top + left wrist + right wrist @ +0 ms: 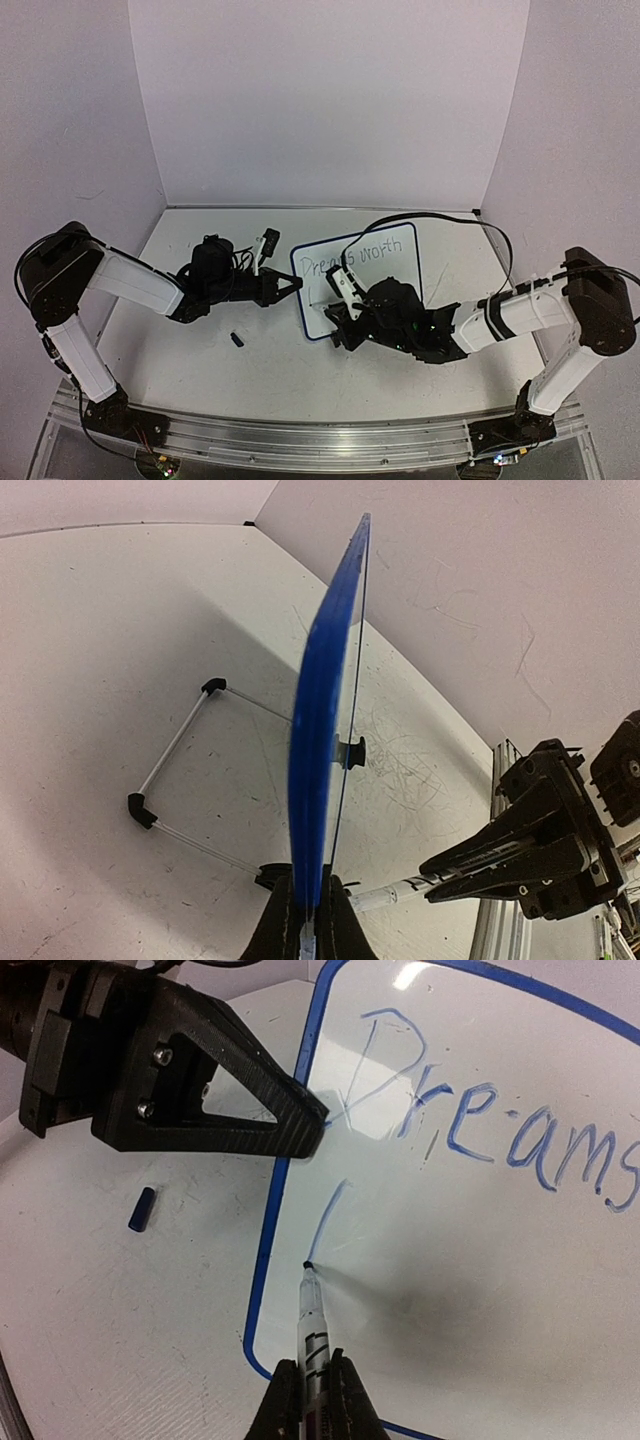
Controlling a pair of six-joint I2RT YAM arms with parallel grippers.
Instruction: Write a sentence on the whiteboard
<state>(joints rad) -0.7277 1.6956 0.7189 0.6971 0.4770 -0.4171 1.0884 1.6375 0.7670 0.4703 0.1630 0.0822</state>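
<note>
Top view: the whiteboard [395, 272] stands mid-frame; its sentence [365, 256] says "Dreams worth". Left wrist: the left pincer [308, 905] pinches its blue edge, bottom middle. Right wrist: the right pincer [312, 1390] squeezes a marker [310, 1315], tip under "Dreams". Line two is starting; next, I think, gentle strokes.

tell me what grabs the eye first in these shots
A blue-rimmed whiteboard stands mid-table, with blue handwriting reading "Dreams worth" on it. The right hand holds a marker with its tip on the board under "Dreams". The left hand clamps the board's left edge.
</note>
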